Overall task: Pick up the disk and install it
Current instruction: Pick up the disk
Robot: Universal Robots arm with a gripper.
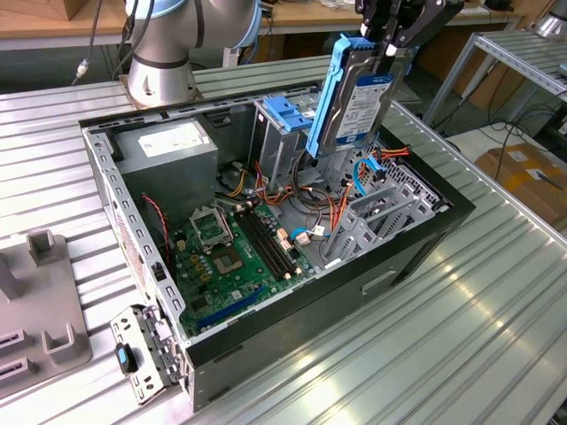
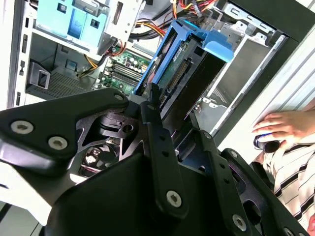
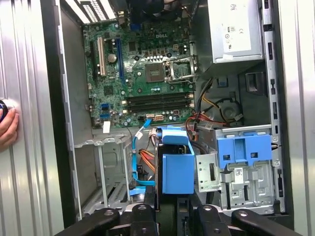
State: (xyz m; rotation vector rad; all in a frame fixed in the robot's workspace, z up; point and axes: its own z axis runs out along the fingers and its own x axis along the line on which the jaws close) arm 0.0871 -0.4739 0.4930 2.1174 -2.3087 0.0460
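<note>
The disk (image 1: 359, 99), a silver-grey drive in a bright blue carrier frame, hangs on edge in the air above the open computer case (image 1: 354, 305). It is over the case's far right part in the exterior view. My gripper (image 1: 390, 46) is shut on its upper end. In the second wrist view the black fingers (image 2: 153, 105) clamp the disk (image 2: 179, 73), which points down toward the case. In the first wrist view the disk's blue frame (image 3: 177, 164) sits just ahead of the gripper (image 3: 170, 212). Its lower end is above the grey empty drive bay (image 1: 381, 217).
Inside the case lie the green motherboard (image 1: 235, 261), a power supply (image 1: 168, 146), coloured cables, and a tall grey cage with a blue latch (image 1: 288, 115). A person's hand (image 2: 280, 128) rests beside the case. A grey fixture (image 1: 35, 301) stands at the exterior view's left.
</note>
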